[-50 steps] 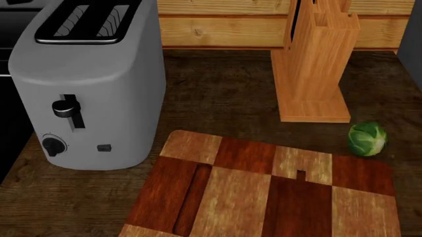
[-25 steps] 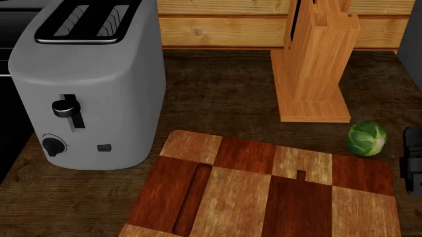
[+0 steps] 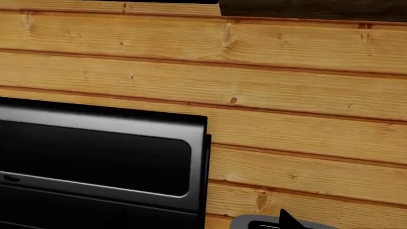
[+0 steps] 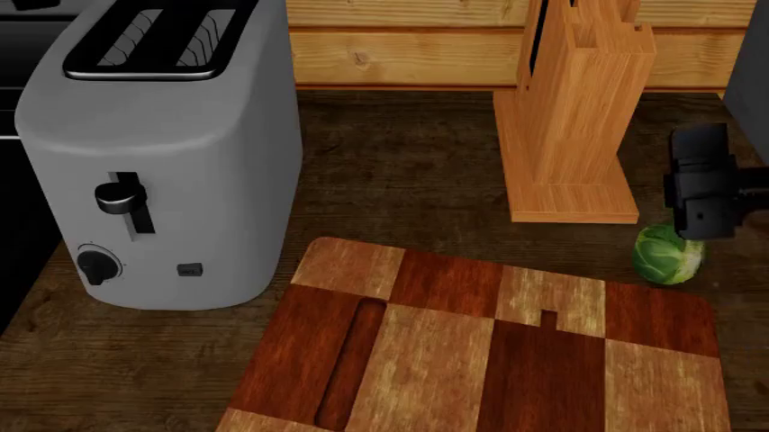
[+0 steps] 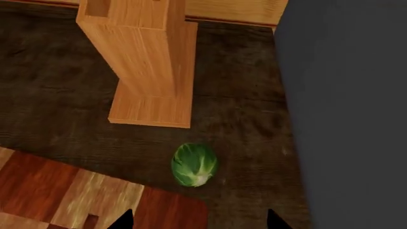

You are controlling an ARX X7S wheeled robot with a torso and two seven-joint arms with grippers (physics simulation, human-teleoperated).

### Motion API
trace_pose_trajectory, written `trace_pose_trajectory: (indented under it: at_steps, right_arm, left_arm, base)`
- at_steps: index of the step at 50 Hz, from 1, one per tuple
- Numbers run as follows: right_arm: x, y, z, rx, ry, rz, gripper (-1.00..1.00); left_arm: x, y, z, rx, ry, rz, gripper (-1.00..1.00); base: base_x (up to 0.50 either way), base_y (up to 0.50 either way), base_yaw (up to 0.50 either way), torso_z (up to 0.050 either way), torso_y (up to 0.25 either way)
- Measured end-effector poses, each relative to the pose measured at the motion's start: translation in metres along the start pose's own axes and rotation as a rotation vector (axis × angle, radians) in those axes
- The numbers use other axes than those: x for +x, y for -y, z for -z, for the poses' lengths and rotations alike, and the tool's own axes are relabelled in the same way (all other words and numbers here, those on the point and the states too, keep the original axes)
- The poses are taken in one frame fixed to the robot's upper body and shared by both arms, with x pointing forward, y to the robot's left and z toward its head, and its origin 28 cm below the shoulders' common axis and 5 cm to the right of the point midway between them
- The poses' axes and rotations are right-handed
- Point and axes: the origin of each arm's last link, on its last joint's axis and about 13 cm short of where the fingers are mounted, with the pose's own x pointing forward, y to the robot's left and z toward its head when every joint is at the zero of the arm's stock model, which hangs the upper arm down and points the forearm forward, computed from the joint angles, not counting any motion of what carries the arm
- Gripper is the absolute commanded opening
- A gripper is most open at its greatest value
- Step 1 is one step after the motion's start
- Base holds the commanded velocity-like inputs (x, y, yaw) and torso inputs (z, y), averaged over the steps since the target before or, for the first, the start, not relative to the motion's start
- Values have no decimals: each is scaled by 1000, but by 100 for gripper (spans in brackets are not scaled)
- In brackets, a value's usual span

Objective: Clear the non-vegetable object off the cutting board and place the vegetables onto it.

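The green Brussels sprout (image 4: 667,255) lies on the dark counter just off the far right corner of the patchwork cutting board (image 4: 433,360). My right gripper (image 4: 701,223) hangs over the sprout, just behind it. In the right wrist view the sprout (image 5: 194,164) lies ahead of the open, empty gripper (image 5: 198,222), between its two dark fingertips (image 5: 124,220), beside the board's corner (image 5: 70,191). In the left wrist view only one dark fingertip (image 3: 289,220) shows. The board's visible surface is bare. The onion and the pinkish-red item are out of view.
A grey toaster (image 4: 157,162) stands left of the board. An upright light wooden knife block (image 4: 571,117) stands behind it, close to my right gripper. A plank wall (image 4: 397,45) backs the counter. A dark grey panel (image 5: 346,119) rises right of the sprout. A black appliance (image 3: 95,162) faces the left wrist.
My right gripper came in from the right edge of the head view and moved up and inward to hang over the sprout. The sprout and the board have not moved.
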Motion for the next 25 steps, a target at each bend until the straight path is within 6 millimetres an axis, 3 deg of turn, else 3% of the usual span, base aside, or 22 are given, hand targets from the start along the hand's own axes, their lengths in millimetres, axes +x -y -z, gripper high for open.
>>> trace_pose_trajectory:
  at_steps: [25]
  right_arm:
    - [59,13,-16,50,-32,-41,100]
  left_arm:
    - [10,5,8,7,-10,-12,100]
  base:
    - [0,0,0,0,0]
